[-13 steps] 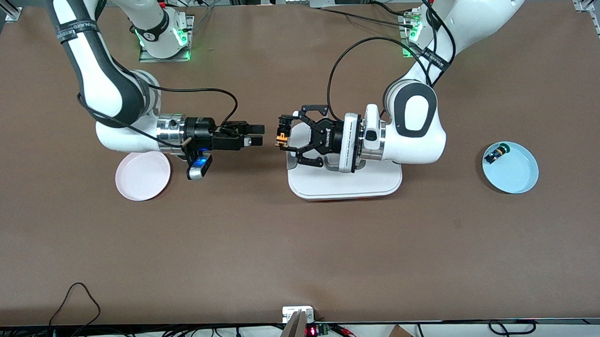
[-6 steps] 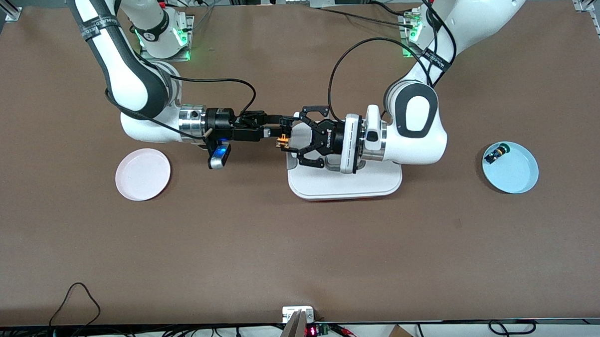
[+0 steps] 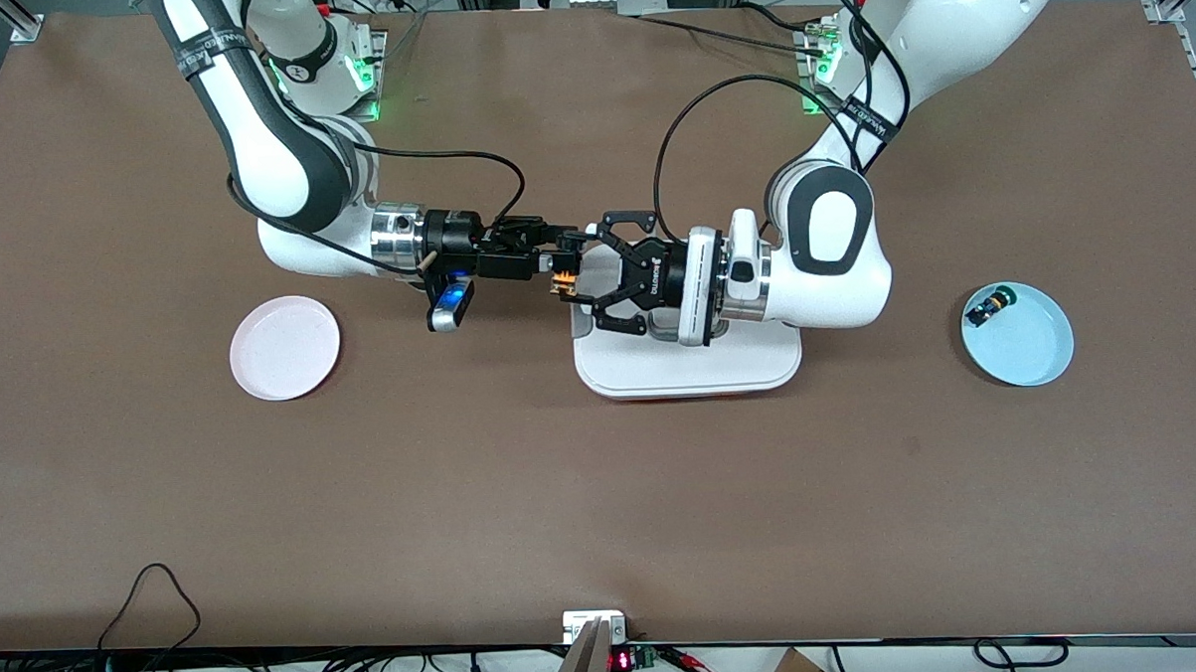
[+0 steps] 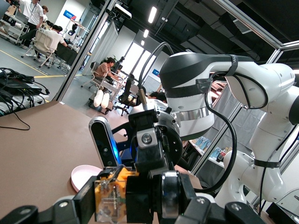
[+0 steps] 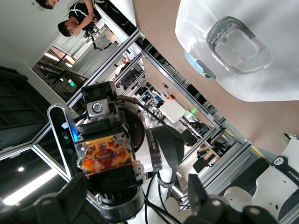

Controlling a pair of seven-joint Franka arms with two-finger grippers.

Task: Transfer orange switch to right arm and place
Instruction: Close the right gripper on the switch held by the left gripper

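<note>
- Brown table (image 3: 604,495) mid-span: handover point sits over the white tray (image 3: 689,368) edge, toward the right arm's end of it.
- Left gripper (image 3: 568,273) clamped on the orange switch (image 3: 560,279), holding it up in the air.
- Right gripper (image 3: 546,261) is at the switch, fingers on either side of it; can't tell if they've closed on it yet.
- Judgement: pickup done, transfer in progress. Left: right grip confirm, left release, then place.
- Pink plate (image 3: 285,347) under the right arm sits bare, probably the target.
- Blue plate (image 3: 1018,333) holds the green-capped battery (image 3: 985,309), untouched.
</note>
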